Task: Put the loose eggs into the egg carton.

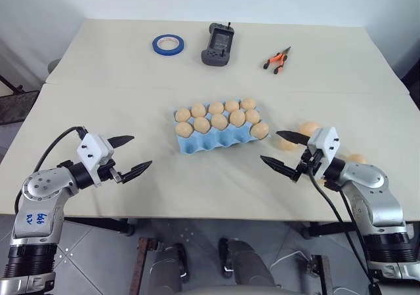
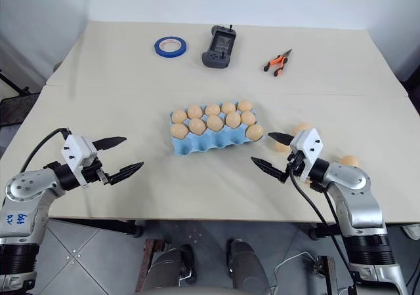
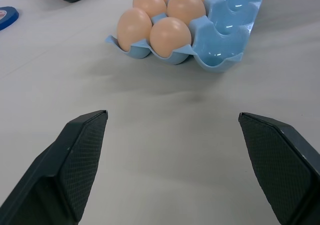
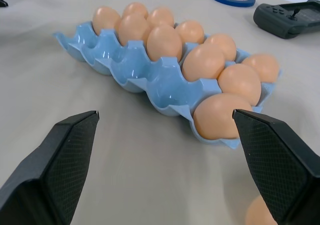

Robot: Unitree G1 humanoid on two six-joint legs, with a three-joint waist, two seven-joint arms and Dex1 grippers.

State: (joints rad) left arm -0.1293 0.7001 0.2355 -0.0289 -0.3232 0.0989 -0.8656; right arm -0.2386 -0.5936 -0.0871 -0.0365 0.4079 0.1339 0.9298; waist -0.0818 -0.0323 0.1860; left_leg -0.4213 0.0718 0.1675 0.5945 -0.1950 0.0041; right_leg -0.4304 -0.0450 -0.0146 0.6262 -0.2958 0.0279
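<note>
Your right gripper (image 1: pixel 284 148) is spread wide and empty, just off the egg carton (image 1: pixel 210 144) at mid surface (image 1: pixel 98 78); your left gripper (image 1: pixel 128 156) is spread and empty too. Loose eggs (image 1: pixel 310 127) sit just behind the right gripper, near the surface's right edge. They're light, smooth, slippery and likely to crack, so pinch one gently across its short middle. Four of the carton's front cups are free; it looks light and may slide.

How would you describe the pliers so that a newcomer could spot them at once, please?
Look along the far edge of the table, beyond the egg carton. Right of the black handheld controller lie small pliers; their orange handles set them apart.
</note>
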